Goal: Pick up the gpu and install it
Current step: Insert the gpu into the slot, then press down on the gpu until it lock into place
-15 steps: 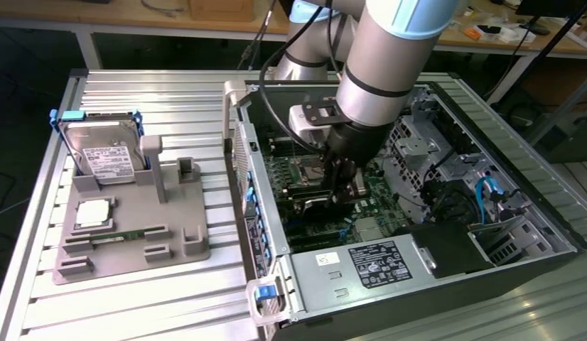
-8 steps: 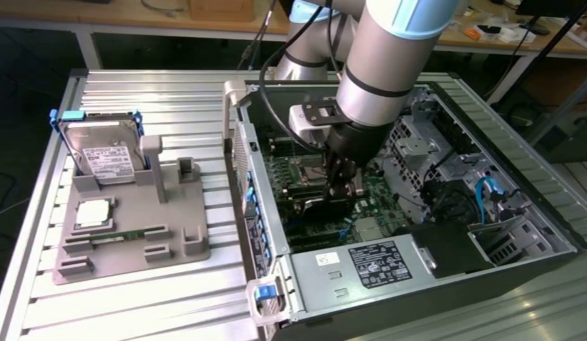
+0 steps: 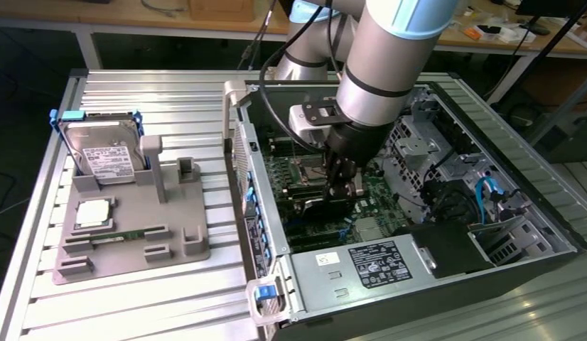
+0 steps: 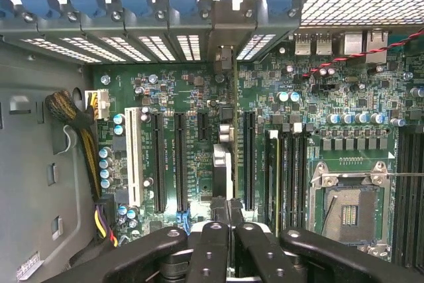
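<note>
The gripper [image 4: 225,226] is squeezed tight on the gpu [image 4: 224,164], deep inside the computer case [image 3: 521,241]. The card hangs on its edge just under the fingers, running longways toward the back wall, right above the green board [image 4: 192,91].

A ribbed aluminium bench [image 3: 142,298] stands on a dark floor [image 3: 18,142]; behind it runs a wooden worktable [image 3: 132,15] (cluttered, brightly lit).
</note>
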Controlling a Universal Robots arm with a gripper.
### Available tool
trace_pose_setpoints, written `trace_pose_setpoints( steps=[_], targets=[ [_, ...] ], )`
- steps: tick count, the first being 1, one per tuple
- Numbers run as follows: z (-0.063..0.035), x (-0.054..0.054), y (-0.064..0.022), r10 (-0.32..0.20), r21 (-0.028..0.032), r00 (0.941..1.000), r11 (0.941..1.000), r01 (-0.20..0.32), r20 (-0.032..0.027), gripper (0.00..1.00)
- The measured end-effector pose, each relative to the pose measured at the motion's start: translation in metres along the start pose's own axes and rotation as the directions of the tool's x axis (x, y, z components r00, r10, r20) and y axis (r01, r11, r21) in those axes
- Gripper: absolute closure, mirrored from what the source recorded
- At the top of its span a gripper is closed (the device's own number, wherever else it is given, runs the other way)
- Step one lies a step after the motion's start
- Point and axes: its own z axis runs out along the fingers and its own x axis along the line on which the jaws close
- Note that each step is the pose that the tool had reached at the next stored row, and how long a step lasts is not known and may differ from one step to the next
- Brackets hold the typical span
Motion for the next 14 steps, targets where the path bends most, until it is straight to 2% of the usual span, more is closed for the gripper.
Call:
trace_pose_setpoints(
  steps=[9, 12, 13, 14],
  targets=[
    [0.0000, -0.0009, -0.0001, 0.011, 0.0002, 0.9999, 0.9999, -0.011, -0.0003, 0.89],
    [0.0001, -0.0009, 0.0000, 0.102, 0.0015, 0.9947, 0.9947, -0.102, -0.0025, 0.89],
    [0.0002, -0.0009, 0.0000, 0.141, 0.0022, 0.9900, 0.9900, -0.141, -0.0033, 0.89],
    [0.0003, -0.0009, 0.0000, 0.190, 0.0029, 0.9818, 0.9819, -0.190, -0.0044, 0.89]
  ],
)
